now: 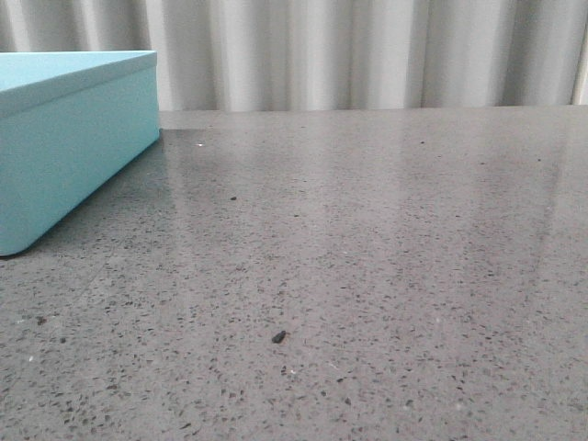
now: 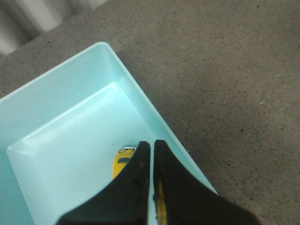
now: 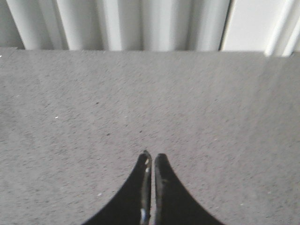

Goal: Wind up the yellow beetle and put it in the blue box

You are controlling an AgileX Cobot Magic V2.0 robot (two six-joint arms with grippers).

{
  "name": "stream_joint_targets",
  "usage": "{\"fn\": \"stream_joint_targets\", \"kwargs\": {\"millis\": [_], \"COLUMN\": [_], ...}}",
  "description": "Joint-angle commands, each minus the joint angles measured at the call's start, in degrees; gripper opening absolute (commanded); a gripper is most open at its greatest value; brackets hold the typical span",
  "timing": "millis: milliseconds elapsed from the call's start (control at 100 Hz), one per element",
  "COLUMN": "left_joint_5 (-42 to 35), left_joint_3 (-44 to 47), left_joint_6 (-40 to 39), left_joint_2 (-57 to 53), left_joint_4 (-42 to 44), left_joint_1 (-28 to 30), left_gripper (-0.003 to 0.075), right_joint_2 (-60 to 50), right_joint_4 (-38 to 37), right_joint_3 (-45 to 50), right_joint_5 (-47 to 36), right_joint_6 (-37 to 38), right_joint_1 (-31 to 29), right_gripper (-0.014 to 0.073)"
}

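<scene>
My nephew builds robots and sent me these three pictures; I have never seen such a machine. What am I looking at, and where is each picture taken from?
It is a two-armed robot at a grey stone table. One camera looks forward over the table and shows the corner of the blue box. The other two cameras sit on the wrists, so the dark prongs are each arm's hand. The left hand hangs over the open box, prongs almost together; the yellow beetle, a toy car, lies inside on the floor, partly hidden behind them. The right hand is closed and holds nothing, above bare table. Pale curtains hang behind.
</scene>
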Motion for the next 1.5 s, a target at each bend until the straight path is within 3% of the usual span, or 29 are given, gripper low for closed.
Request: {"fn": "stream_joint_targets", "kwargs": {"millis": [0, 270, 760, 920, 1090, 1490], "left_joint_5": [-1.02, -14.19, -44.93, -48.59, -49.69, -49.61], "left_joint_3": [-0.28, 13.13, 55.44, 65.58, 72.39, 76.58], "left_joint_6": [-0.49, -0.49, -0.37, -0.37, -0.37, -0.37], "left_joint_2": [-4.26, -17.03, -50.64, -60.96, -71.34, -79.58], "left_joint_4": [-2.44, -2.58, -6.52, -6.52, -6.52, -6.52], "left_joint_1": [0.09, 0.09, 0.09, 0.09, 0.09, 0.09], "left_gripper": [-0.0021, -0.0021, -0.0021, -0.0021, -0.0021, -0.0021], "right_joint_2": [-3.34, -14.98, -19.78, -19.78, -19.78, -19.78], "right_joint_4": [-2.47, -4.19, -7.52, -7.17, -6.83, -6.83], "right_joint_3": [2.85, 14.43, 31.32, 34.05, 34.70, 34.70], "right_joint_5": [-9.07, -17.89, -34.11, -38.47, -37.18, -37.06], "right_joint_6": [-0.48, -0.48, -0.48, -0.48, -0.48, -0.48], "right_joint_1": [-0.08, -0.08, -0.08, -0.08, -0.08, -0.08], "right_gripper": [-0.0061, -0.0061, -0.0064, -0.0064, -0.0064, -0.0064]}}
